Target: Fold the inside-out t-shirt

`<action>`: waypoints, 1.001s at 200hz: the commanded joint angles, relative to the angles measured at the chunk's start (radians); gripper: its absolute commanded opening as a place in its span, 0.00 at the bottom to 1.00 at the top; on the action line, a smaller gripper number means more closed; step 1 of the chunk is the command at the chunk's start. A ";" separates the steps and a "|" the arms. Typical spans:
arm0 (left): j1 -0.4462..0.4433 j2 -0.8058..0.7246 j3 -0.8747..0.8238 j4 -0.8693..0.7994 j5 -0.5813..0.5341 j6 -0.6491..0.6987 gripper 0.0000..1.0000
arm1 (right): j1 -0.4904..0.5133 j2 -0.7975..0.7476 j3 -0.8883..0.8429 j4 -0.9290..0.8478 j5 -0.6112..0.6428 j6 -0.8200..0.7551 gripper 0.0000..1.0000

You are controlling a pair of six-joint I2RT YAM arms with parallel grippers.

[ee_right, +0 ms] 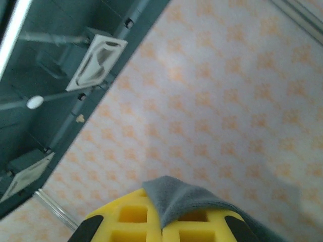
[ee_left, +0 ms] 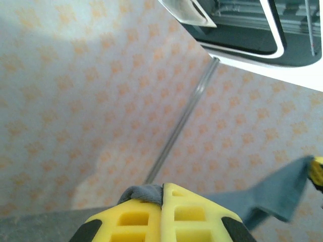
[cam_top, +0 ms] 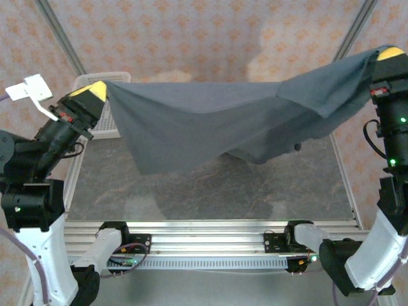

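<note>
**Position of the garment.** In the top view the t-shirt (cam_top: 210,124) hangs in the air, spread as a sheet between the 2 arms above the table (cam_top: 210,191). Its long axis runs roughly from 9 o'clock to 3 o'clock and climbs toward 2 o'clock at the right end. The cloth lies at 3 o'clock from the left gripper (cam_top: 99,91) and at about 8 o'clock from the right gripper (cam_top: 390,55). Each arm holds 1 end, so neither is nearer. The top edge is fairly taut. The lower edge sags toward 6 o'clock and bunches right of centre. Whether that bunch touches the table cannot be told.

**Left gripper.** In the left wrist view the left gripper (ee_left: 162,214) is clenched, its yellow pads meeting with a small tuft of grey cloth (ee_left: 141,193) pinched between them.

**Right gripper.** In the right wrist view the right gripper (ee_right: 161,219) is likewise clenched, with a fold of cloth (ee_right: 176,196) draped over the seam of the pads.

**Surroundings.** A white mesh basket (cam_top: 105,127) sits at the table's 9 o'clock edge, just behind the left gripper.

**Assessment.** The folding itself appears not yet begun. The coming move likely calls for both arms to lower together and lay the sheet flat, keeping the 9-to-3 axis tensioned. The left corner could drag over the basket.
</note>
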 commanded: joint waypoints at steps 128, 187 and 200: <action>-0.002 0.268 -0.275 -0.035 -0.245 0.077 0.00 | -0.005 0.485 0.100 -0.106 -0.371 -0.035 0.00; -0.004 0.167 -0.096 -0.013 -0.233 0.088 0.00 | -0.005 0.442 0.298 0.040 -0.351 0.074 0.00; -0.004 0.116 -0.064 -0.005 -0.250 0.088 0.00 | -0.005 0.397 0.293 0.099 -0.345 0.103 0.00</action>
